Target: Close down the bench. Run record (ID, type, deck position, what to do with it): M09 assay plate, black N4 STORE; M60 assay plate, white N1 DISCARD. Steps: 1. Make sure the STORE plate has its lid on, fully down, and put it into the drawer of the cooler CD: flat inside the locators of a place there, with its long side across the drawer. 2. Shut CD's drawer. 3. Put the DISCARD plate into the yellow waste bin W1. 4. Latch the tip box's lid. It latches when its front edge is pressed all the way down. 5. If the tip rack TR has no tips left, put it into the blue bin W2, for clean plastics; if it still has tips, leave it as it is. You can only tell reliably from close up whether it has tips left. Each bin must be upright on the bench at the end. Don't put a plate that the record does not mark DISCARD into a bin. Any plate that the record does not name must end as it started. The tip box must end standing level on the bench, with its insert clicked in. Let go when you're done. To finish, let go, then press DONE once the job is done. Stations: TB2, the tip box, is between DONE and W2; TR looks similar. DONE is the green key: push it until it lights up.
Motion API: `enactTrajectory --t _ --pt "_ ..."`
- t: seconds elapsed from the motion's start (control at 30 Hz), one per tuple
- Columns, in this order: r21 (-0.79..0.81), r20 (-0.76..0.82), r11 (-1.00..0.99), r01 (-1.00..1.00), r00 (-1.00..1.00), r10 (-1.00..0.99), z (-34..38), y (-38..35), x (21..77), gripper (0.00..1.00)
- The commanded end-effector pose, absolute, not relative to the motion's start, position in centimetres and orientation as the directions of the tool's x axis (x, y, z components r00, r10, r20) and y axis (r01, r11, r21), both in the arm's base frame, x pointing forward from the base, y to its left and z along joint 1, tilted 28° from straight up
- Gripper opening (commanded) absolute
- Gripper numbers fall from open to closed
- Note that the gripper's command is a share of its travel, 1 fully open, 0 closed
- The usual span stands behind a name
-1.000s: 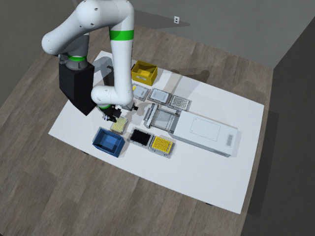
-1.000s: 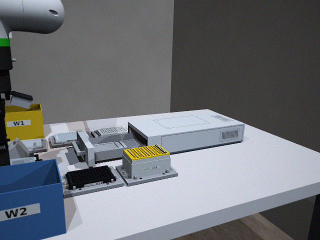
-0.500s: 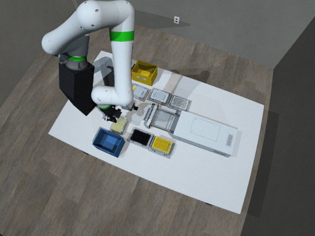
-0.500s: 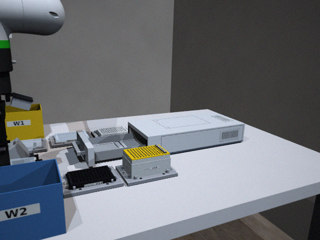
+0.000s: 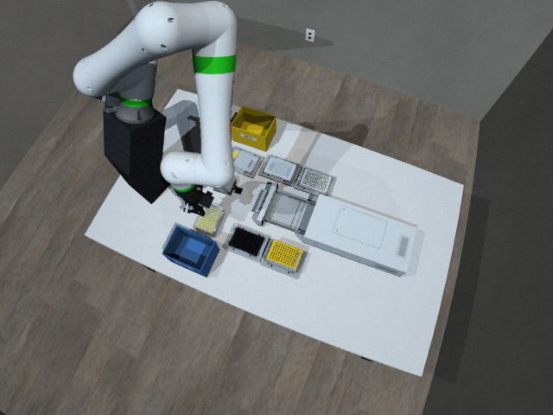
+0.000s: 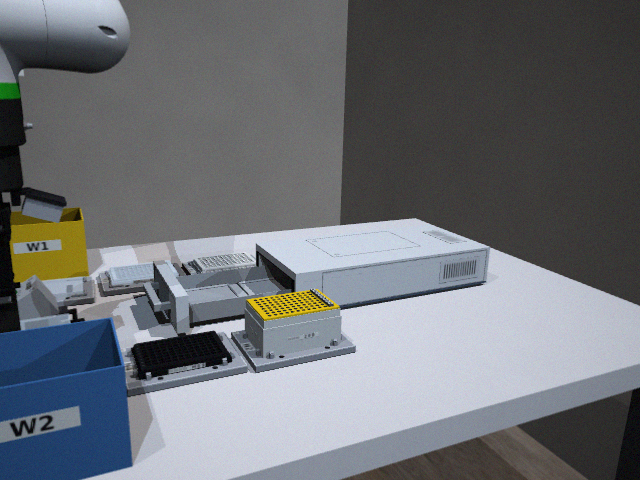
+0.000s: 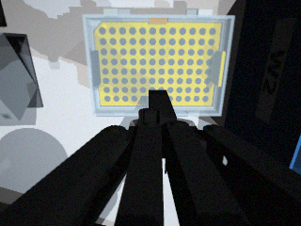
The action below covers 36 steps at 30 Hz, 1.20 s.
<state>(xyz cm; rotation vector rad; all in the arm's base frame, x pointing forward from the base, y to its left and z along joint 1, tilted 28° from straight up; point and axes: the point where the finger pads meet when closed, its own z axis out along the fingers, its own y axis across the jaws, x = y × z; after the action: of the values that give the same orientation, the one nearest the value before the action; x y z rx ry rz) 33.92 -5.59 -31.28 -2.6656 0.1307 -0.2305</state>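
My gripper [image 7: 157, 104] is shut and empty, pointing down over the near edge of the tip box TB2 [image 7: 157, 66]. The box has a clear lid over a yellow insert; I cannot tell whether the fingertips touch the lid. In the top view the gripper [image 5: 196, 207] stands at the box [image 5: 208, 220], just behind the blue bin W2 [image 5: 191, 246]. The black plate [image 5: 246, 239] sits uncovered in its nest. The tip rack TR [image 5: 283, 254] with a yellow top is to its right. The cooler CD [image 5: 357, 232] has its drawer [image 5: 285, 207] pulled open and empty.
The yellow bin W1 [image 5: 253, 127] stands upright at the back. Two white plates [image 5: 280, 168] [image 5: 315, 180] and a grey item [image 5: 246, 162] sit in nests behind the drawer. A grey slanted housing [image 7: 19, 80] is behind the tip box. The arm's black base [image 5: 134, 147] is on the left.
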Motion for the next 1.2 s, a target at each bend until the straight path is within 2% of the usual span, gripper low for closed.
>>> enactTrajectory --t 0.0,1.17 --pt "-0.452 0.141 -0.891 -0.054 0.981 -0.131 -31.2 -5.7 34.0 0.10" --pt "-0.452 0.141 -0.891 -0.054 0.981 -0.131 -27.2 -7.7 33.1 0.10"
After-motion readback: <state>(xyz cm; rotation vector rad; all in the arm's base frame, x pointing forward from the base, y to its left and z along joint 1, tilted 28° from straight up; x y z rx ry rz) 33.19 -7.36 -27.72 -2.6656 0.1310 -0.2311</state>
